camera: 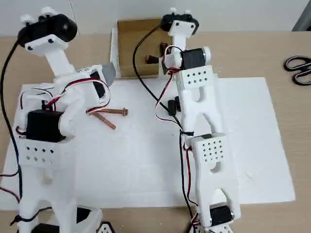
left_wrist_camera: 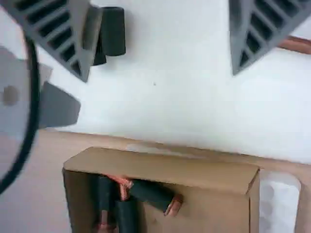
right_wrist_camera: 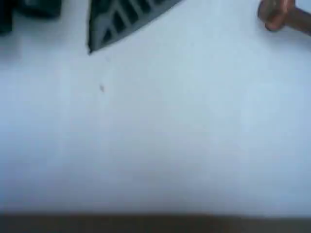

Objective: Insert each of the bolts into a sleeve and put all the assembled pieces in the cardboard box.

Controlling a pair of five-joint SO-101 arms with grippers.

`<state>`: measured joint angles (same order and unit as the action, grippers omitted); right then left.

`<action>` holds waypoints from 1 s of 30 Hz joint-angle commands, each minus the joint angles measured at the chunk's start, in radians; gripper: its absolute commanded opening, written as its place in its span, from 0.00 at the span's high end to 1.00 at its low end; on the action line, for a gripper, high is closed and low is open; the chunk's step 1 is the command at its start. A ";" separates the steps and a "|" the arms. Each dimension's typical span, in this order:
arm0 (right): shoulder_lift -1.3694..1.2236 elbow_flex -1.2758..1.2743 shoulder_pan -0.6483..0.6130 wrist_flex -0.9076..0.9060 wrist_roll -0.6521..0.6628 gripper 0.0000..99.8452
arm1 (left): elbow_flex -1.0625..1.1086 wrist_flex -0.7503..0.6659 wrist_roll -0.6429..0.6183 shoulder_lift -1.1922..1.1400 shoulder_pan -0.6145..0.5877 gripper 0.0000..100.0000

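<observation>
Left pincer spread wide, sleeve just beside it

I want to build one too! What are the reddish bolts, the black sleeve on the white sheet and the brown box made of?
The bolts look like metal, maybe copper-plated: reddish-brown with a slight sheen. The sleeve looks like dull black rubber or plastic; I can't tell which. The box is cardboard: matt brown with a folded edge.
</observation>
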<state>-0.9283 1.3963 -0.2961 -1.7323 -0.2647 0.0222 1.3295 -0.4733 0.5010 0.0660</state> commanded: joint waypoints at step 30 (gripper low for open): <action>0.596 -0.881 -0.166 0.068 -0.084 0.76 | -0.041 0.226 -0.064 0.060 0.006 0.82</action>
<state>-0.3867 0.5140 -0.4618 -1.6924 -0.3399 0.0222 1.5489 -0.5332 0.5271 0.0660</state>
